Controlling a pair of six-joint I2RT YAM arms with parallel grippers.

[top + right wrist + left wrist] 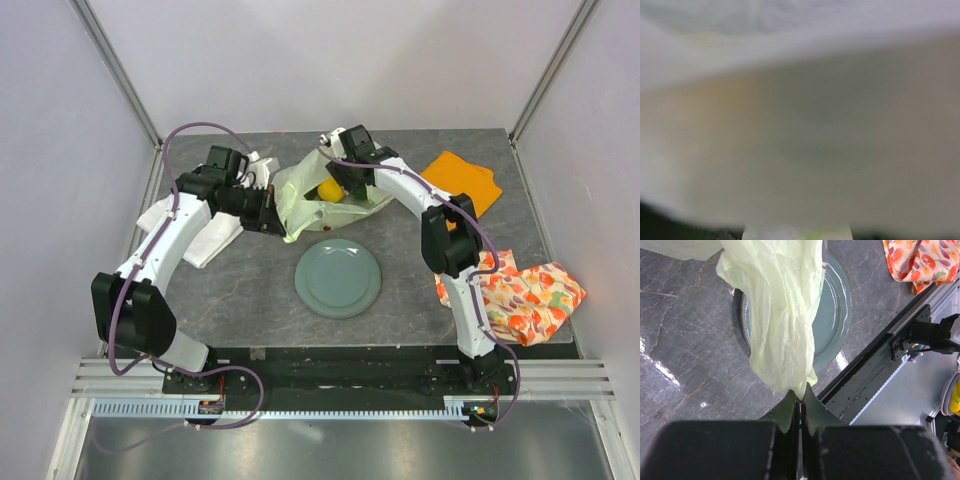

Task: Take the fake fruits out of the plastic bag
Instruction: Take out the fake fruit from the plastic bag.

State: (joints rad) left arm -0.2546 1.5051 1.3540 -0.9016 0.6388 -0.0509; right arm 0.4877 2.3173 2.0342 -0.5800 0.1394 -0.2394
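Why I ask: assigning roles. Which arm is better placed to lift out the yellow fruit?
Right. The right hand is inside the plastic bag beside the yellow fruit; the left hand is shut on the bag's edge.

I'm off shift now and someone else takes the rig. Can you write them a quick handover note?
Left hand: shut on an edge of the plastic bag.
Right hand: inside the bag's mouth; open or shut cannot be told.
Fruits: a yellow fruit shows inside the bag; the others are hidden.
Done: no fruit is out yet.
Left: take them all out.
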